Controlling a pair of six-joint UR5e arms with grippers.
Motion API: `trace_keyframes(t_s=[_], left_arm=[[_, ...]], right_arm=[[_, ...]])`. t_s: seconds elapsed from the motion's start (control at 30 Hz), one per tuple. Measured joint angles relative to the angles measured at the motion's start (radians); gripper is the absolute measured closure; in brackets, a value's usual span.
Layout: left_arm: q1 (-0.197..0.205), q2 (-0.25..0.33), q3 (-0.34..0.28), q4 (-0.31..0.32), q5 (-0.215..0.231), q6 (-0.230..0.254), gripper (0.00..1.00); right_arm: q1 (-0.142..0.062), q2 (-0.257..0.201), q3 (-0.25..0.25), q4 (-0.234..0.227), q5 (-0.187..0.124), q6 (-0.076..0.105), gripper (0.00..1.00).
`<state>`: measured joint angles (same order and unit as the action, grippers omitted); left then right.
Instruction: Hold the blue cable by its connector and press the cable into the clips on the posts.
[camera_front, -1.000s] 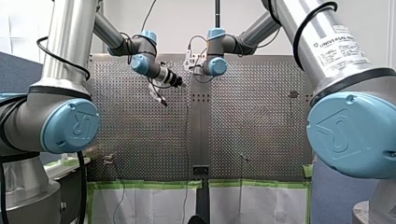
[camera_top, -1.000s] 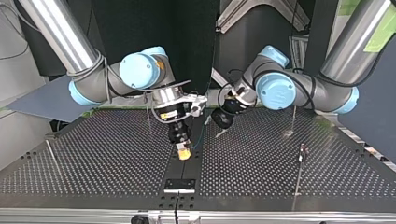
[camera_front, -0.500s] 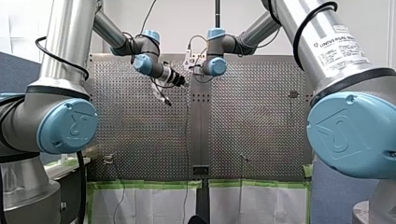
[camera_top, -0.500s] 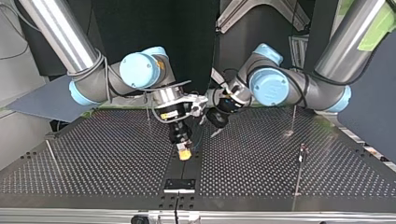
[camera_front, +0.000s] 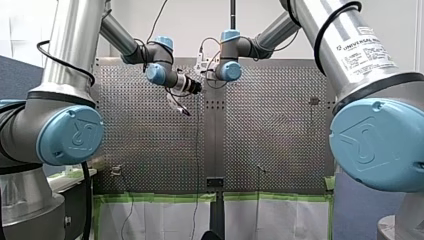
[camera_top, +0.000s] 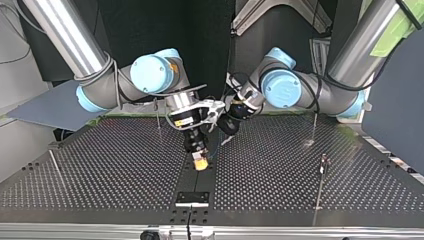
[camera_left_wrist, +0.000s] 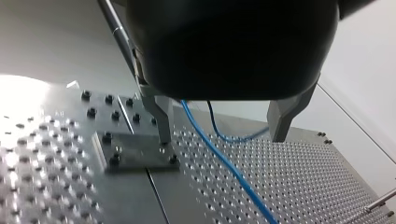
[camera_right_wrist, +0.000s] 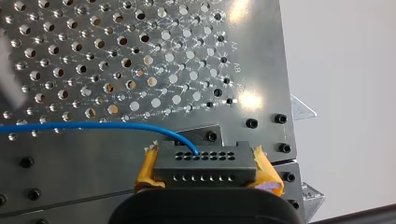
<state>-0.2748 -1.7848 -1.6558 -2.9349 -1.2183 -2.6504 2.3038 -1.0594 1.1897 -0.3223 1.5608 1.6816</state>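
**Cable routing, early stage.** The right gripper (camera_right_wrist: 205, 171) has its yellow-padded fingers closed on the black connector (camera_right_wrist: 205, 158). From the connector the blue cable (camera_right_wrist: 93, 125) leaves to one side, over the perforated table (camera_top: 100, 170). The hold on the connector is thus in place.

The left gripper (camera_left_wrist: 222, 135) has its metal fingers (camera_left_wrist: 161, 116) spread wide. The cable runs between them and touches neither.

In the top view, thin posts (camera_top: 320, 187) stand toward the right and left of the frame, well apart from both grippers. No length of cable can be seen in any clip, so the pressing appears wholly undone.

**Pose.** The right arm enters at the upper left of the top view. It points its gripper steeply down at the table's centre seam, with the pads above the surface. The left arm enters at the upper right with its wrist folded inward. Its gripper tilts down just beside the right one, near the middle of the frame.
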Motion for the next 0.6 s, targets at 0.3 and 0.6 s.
trace_keyframes(t_s=[0.3, 0.6], left_arm=[[0.006, -0.027, -0.004, 0.077, 0.004, -0.045, 0.00], [0.009, -0.029, -0.004, 0.147, 0.007, -0.078, 0.00]], right_arm=[[0.002, 0.000, 0.000, 0.000, 0.001, 0.000, 1.00], [0.004, 0.000, 0.000, 0.000, 0.000, 0.000, 1.00]])
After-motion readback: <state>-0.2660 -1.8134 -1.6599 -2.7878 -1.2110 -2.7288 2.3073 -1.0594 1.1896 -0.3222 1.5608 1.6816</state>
